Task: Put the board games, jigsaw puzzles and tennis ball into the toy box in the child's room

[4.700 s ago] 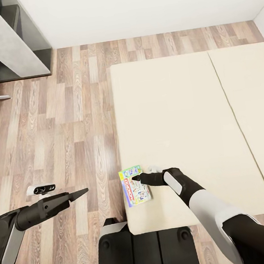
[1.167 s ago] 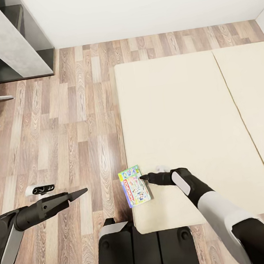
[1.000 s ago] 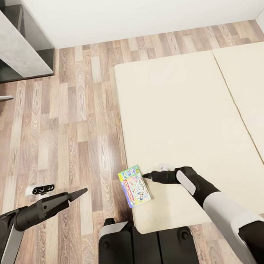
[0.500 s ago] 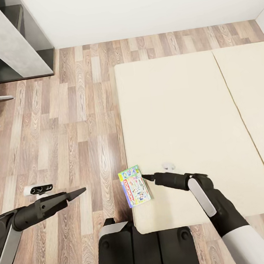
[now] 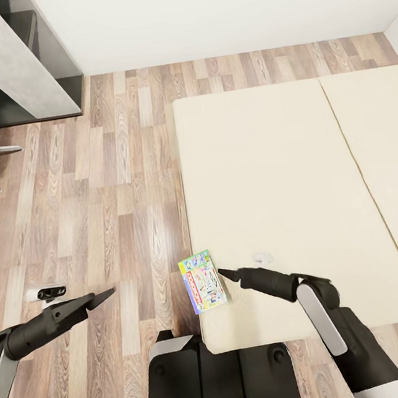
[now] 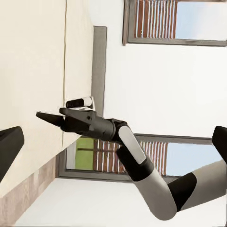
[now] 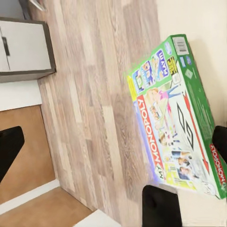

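- Centrally, right gripper (image 5: 222,274): fingers apart, empty, tips just beside the board game (image 5: 203,280), contact not discernible
- Board game: green box lying flat at the bed (image 5: 270,171) corner, overhanging the edge above the wooden floor (image 5: 96,174)
- Left gripper (image 5: 105,294): over the floor, holding nothing; jaw opening cannot be judged
- Table (image 5: 7,57): far left, against the white wall (image 5: 213,10)
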{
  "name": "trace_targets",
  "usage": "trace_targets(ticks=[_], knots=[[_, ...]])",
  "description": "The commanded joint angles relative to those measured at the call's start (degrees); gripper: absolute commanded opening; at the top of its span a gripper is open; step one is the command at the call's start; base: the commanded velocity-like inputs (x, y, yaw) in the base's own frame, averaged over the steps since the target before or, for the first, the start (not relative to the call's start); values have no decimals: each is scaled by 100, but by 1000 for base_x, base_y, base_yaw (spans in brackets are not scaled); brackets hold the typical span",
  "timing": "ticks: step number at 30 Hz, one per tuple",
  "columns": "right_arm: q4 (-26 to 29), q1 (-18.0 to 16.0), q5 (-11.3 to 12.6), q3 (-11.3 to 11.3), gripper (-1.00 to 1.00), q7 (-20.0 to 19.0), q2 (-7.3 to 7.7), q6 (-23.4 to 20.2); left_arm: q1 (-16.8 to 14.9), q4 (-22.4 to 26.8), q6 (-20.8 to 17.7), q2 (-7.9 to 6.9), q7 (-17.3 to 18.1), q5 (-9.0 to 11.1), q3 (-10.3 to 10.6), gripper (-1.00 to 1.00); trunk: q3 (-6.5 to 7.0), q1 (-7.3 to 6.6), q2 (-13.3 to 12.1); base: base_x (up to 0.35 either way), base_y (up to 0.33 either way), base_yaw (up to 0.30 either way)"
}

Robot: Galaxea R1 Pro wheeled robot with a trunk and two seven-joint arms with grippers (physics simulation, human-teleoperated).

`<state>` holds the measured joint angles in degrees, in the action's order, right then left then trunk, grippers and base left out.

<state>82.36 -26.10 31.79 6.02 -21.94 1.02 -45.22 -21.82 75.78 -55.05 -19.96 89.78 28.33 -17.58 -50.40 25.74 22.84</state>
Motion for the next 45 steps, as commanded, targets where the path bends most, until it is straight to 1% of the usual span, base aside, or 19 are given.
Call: trace_targets(ticks=[1, 3, 4, 5, 7, 9, 10, 13, 16, 20, 23, 27, 29, 36, 39, 45], knots=[[192, 195, -6, -6, 100, -12, 6, -17, 6, -217, 89, -52, 22, -73, -2, 100, 4, 4, 8, 0, 0, 0], [435, 535, -11, -15, 100, -17, 10, 12, 15, -660, 338, -188, 22, -156, -3, 100, 22, 4, 8, 0, 0, 0], [467, 600, -12, -16, 100, -17, 10, 23, 16, -776, 389, -222, 22, -169, -2, 100, 31, 4, 8, 0, 0, 0], [512, 697, -13, -18, 100, -21, 8, 41, 17, -1013, 488, -280, 22, -188, -1, 100, 40, 4, 8, 0, 0, 0], [557, 803, -28, -13, 100, -26, 5, 77, 19, -1380, 682, -352, 22, -208, -8, 100, 59, 4, 8, 0, 0, 0], [550, 840, -65, -10, 100, -24, 0, 163, 18, -1516, 775, -387, 22, -215, -17, 100, 77, 4, 8, 0, 0, 0], [533, 848, -69, -11, 100, -23, -1, 212, 17, -1545, 795, -394, 22, -216, -19, 100, 87, 4, 8, 0, 0, 0], [343, 870, -78, -23, 100, -33, 10, 592, 11, -1632, 860, -393, 11, -221, -11, 100, 115, 4, 8, 0, 0, 0], [322, 874, -56, -38, 100, -105, 52, 750, 7, -1653, 880, -371, -10, -217, -9, 100, 143, 4, 8, 0, 0, 0], [346, 877, -77, -54, 100, -233, 99, 821, -1, -1661, 921, -363, -35, -219, -6, 100, 180, 4, 8, 0, 0, 0], [384, 878, -83, -58, 100, -282, 111, 829, -13, -1662, 959, -369, -136, -221, -17, 100, 208, 4, 8, 0, 0, 0], [398, 878, -85, -68, 100, -300, 116, 830, -33, -1663, 967, -373, -431, -218, -23, 100, 246, 4, 8, 0, 0, 0], [407, 878, -85, -72, 100, -301, 117, 830, -38, -1663, 969, -371, -667, -215, -25, 100, 264, 4, 8, 0, 0, 0], [412, 878, -87, -73, 100, -300, 119, 843, -49, -1663, 969, -372, -1202, -216, -26, 100, 330, 4, 8, 0, 0, 0], [411, 878, -92, -74, 100, -300, 124, 847, -50, -1663, 969, -360, -1496, -214, -9, 100, 358, 4, 8, 0, 0, 0], [406, 878, -94, -74, 100, -298, 126, 848, -50, -1663, 970, -356, -1963, -210, 11, 100, 414, 4, 8, 0, 0, 0]])
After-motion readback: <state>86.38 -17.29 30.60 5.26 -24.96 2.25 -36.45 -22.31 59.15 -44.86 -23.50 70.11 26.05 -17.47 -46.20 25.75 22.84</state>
